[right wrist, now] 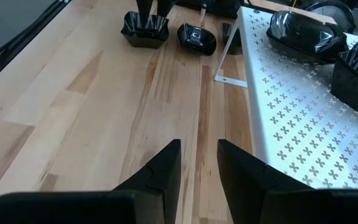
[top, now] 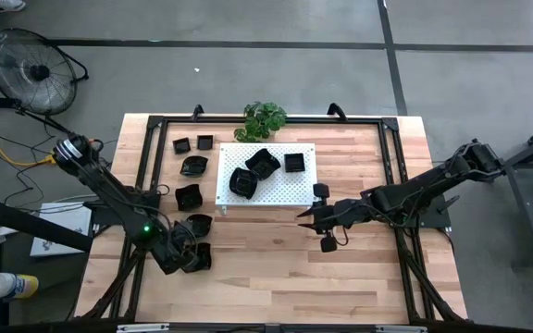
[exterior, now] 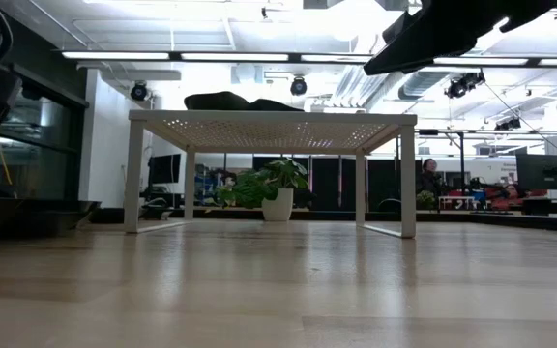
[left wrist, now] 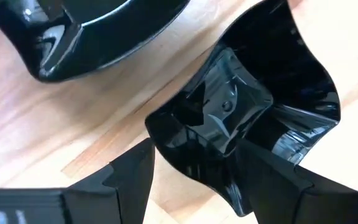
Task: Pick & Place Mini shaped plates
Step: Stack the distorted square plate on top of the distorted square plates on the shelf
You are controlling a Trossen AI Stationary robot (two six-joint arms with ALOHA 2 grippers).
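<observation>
Left gripper [top: 191,257] low at near-left of table [top: 276,277], fingers [left wrist: 123,180] apart astride wavy-edged plate [left wrist: 241,118], rim between them; second plate [left wrist: 98,31] just beside. Three plates [top: 265,164] on white perforated board [top: 290,190]; others [top: 192,166] left of it. Right gripper [top: 315,222] hovering near board's right end, fingers [right wrist: 160,171] slightly apart, holding nothing.

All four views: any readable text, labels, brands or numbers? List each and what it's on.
None readable.
Black plates, white board, table: no markings.
Monitors behind the table: too small to read.
</observation>
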